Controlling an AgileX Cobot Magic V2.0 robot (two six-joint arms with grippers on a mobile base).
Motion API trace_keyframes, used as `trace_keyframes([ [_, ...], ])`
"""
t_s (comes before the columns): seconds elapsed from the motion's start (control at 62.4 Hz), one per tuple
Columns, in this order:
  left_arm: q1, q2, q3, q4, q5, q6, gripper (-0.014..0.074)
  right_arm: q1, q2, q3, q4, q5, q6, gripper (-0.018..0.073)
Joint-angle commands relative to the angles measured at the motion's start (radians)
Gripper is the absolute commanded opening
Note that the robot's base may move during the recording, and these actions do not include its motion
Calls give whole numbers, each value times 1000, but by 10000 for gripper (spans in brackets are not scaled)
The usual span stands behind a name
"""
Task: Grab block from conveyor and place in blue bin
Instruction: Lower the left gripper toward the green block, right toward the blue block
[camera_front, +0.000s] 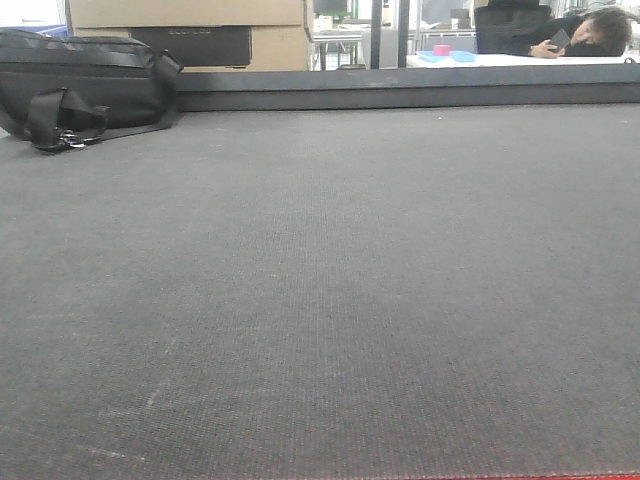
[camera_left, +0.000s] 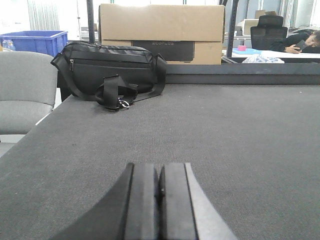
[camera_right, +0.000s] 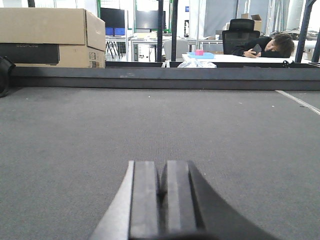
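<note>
The task stands at its very start, in the waiting stage: no block shows anywhere on the conveyor tabletop (camera_front: 320, 300) in any of the three views, so there is nothing to grab yet. The left claw (camera_left: 159, 170), at the bottom centre of its wrist view, has its two dark pads pressed together with nothing between them. The right claw (camera_right: 162, 170), bottom centre of its own view, is likewise pressed together and holds nothing. Both hover low over the belt.

The next move, as I judge it, calls for a block to appear within reach, for one claw to spread, and for a descent around the block. The blue bin (camera_left: 35, 41) sits at the upper left of the left wrist view, beyond the belt's edge, so the left arm looks better placed for the drop.

The tabletop is a broad, flat, dark grey belt with a fine woven grain and faint pale scuffs. A thin red edge (camera_front: 560, 476) runs along the bottom right of the front view. A soft black fabric bag (camera_left: 110, 70) with loose straps lies on the belt at upper left, before a square-cornered cardboard box (camera_left: 160, 25). The bin is rigid plastic with a lipped rim.
</note>
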Motion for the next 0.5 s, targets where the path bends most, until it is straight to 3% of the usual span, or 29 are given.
trace_keyframes([
  [0.0,2,-3,-3,6,-14,2,-111,-7,-3,-1,-7,-24,-2,-162],
  [0.305,2,-3,-3,6,-75,2,-111,-7,-3,-1,-21,-38,-1,-162],
  [0.385,2,-3,-61,6,2,2,-111,-7,-3,-50,18,4,-1,-162],
  [0.481,2,-3,-187,10,214,2,-111,-7,-3,-186,42,162,-1,-162],
])
